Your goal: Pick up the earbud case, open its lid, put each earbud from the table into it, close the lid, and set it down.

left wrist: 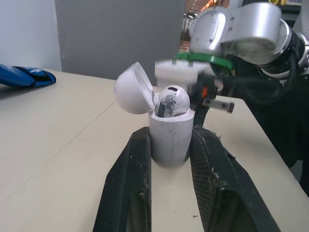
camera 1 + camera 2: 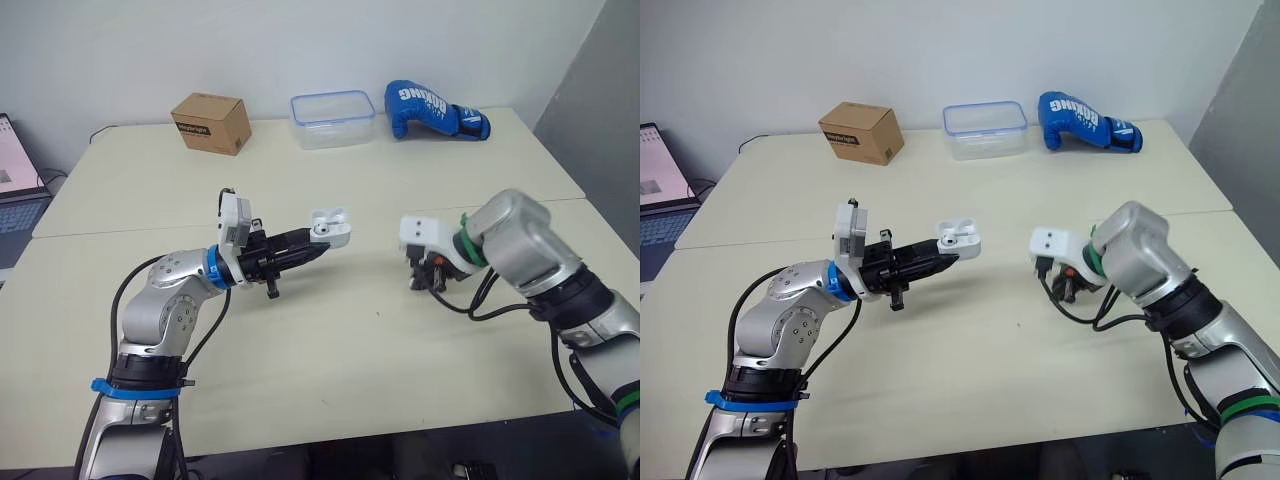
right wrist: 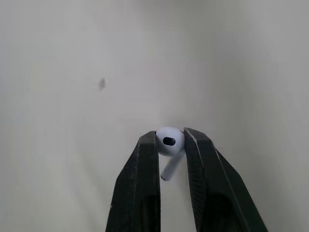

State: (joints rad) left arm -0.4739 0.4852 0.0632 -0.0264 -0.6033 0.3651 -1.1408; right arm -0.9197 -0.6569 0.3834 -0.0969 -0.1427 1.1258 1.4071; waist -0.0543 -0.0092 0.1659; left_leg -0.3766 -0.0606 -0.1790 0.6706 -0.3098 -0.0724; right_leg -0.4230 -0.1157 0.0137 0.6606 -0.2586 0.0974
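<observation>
My left gripper (image 2: 322, 243) is shut on the white earbud case (image 2: 331, 228), held above the middle of the table. Its lid (image 1: 133, 89) is swung open, and one white earbud (image 1: 173, 100) sits in the case. To the right, my right gripper (image 2: 424, 277) points down at the tabletop. In the right wrist view the right gripper (image 3: 170, 143) is shut on the second white earbud (image 3: 169, 140), whose stem hangs between the fingers (image 3: 145, 164), just over the table.
Along the table's far edge stand a brown cardboard box (image 2: 211, 122), a clear plastic container with a blue rim (image 2: 332, 118) and a blue boxing glove (image 2: 432, 110). A laptop (image 2: 17, 175) sits off the left side. The cream table (image 2: 330, 350) has a seam across its middle.
</observation>
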